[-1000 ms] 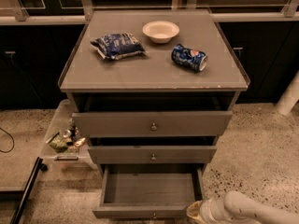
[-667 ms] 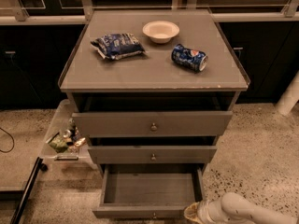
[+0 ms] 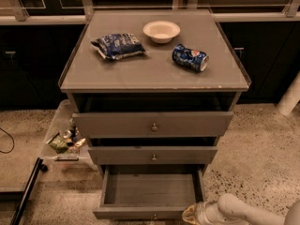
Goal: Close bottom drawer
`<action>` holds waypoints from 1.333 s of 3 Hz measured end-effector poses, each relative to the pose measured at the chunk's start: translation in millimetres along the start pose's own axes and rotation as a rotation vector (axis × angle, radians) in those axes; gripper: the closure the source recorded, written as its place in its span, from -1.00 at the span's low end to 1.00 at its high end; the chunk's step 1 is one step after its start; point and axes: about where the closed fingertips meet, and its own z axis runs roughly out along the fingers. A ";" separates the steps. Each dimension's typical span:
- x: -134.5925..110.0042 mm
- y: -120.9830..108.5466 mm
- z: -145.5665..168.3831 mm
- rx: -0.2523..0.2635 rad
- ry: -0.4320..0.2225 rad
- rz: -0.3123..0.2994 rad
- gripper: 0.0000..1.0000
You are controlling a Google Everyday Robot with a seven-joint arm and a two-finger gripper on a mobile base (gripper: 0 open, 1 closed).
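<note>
Drawers are making up the front of the grey cabinet [image 3: 154, 74]. The bottom drawer [image 3: 150, 191] is standing pulled far out at the foot of it, showing only its bare grey floor and side walls, with its small knob [image 3: 154, 216] at the lower edge of view. The middle drawer [image 3: 152, 154] and the top drawer [image 3: 152, 124] are each sitting slightly out above it, and their insides are hidden.

I am reaching in low from the lower right with my white arm [image 3: 239, 211] lying almost level with the floor. My gripper [image 3: 194, 213] is sitting at the right end of the bottom drawer's front panel. Whether it is touching the panel, I cannot tell, but it is closed.

On the cabinet top a white bowl [image 3: 161, 31], a blue snack bag [image 3: 118, 46] and a dented blue can [image 3: 190, 57] on its side are lying apart. A clear bin [image 3: 56, 125] holding small clutter is sitting on the floor at the cabinet's left.
</note>
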 end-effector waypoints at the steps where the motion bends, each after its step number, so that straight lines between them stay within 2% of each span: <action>1: 0.0 0.0 0.1 0.000 0.000 0.000 0.61; 4: 0.0 0.0 0.2 0.000 0.000 0.000 -0.79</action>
